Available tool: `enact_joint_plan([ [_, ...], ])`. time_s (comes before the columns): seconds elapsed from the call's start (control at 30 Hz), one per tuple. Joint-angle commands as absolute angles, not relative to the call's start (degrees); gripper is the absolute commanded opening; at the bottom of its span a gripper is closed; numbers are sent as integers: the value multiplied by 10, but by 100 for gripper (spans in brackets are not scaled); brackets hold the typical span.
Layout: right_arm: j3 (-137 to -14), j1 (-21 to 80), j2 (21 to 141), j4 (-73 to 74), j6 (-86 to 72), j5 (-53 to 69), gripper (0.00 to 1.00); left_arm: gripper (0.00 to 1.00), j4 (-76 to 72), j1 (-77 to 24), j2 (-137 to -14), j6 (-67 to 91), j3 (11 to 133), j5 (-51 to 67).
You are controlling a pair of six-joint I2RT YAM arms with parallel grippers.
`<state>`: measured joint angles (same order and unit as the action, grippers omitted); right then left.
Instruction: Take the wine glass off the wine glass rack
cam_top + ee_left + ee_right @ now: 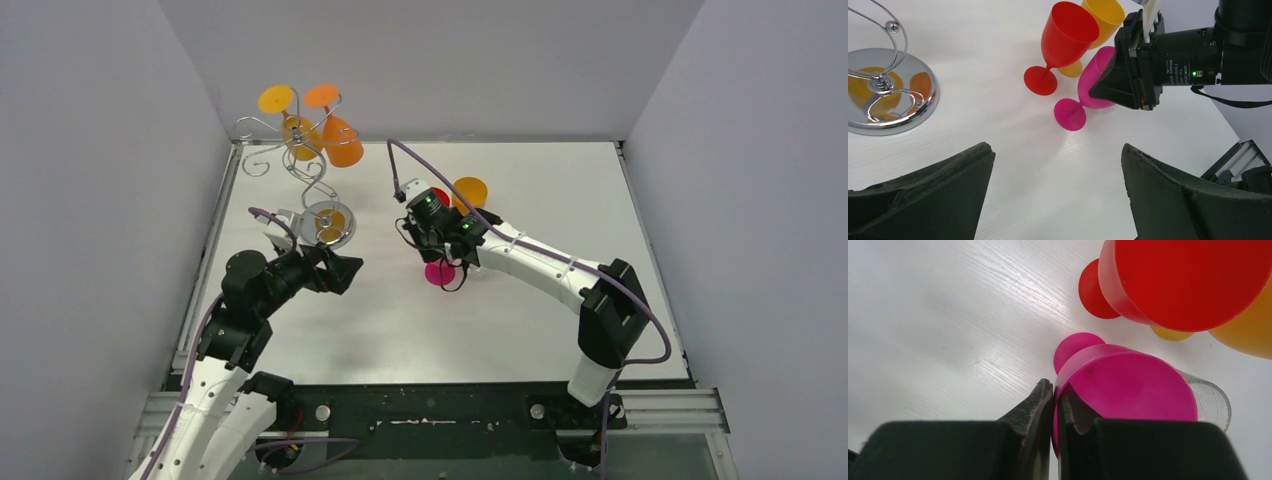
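The wine glass rack [305,165] stands at the back left, its round shiny base [913,107] on the table. An orange wine glass [340,140] and a yellow one [298,135] hang upside down from its scroll arms. My right gripper [1054,395] is shut on the rim of a pink wine glass [1128,390], one finger inside the bowl and one outside. That pink glass [1093,85] stands upright, with its foot [440,272] down at the table. My left gripper [1058,165] is open and holds nothing, just in front of the rack's base.
A red glass [1068,35] and a yellow glass [1105,12] stand upright right behind the pink one, close to the right gripper [450,250]. Grey walls close in the table on the left, back and right.
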<state>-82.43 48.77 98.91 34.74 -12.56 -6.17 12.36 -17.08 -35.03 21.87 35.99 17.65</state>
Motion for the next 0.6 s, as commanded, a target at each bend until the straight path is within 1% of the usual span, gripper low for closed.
enact_joint_plan([
  [0.0, -855, 481, 987, 344, -115, -84, 3, 97, 129, -167, -341, 210, 389, 163],
  [0.17, -858, 473, 992, 353, -115, -76, 7, 97, 137, -167, -345, 204, 398, 160],
  [0.33, -868, 472, 998, 366, -110, -81, 15, 97, 148, -166, -349, 202, 414, 154],
  [0.47, -877, 472, 999, 371, -107, -74, 19, 98, 159, -166, -354, 198, 429, 147],
  [0.57, -881, 472, 999, 373, -106, -70, 20, 97, 166, -166, -355, 195, 436, 140],
])
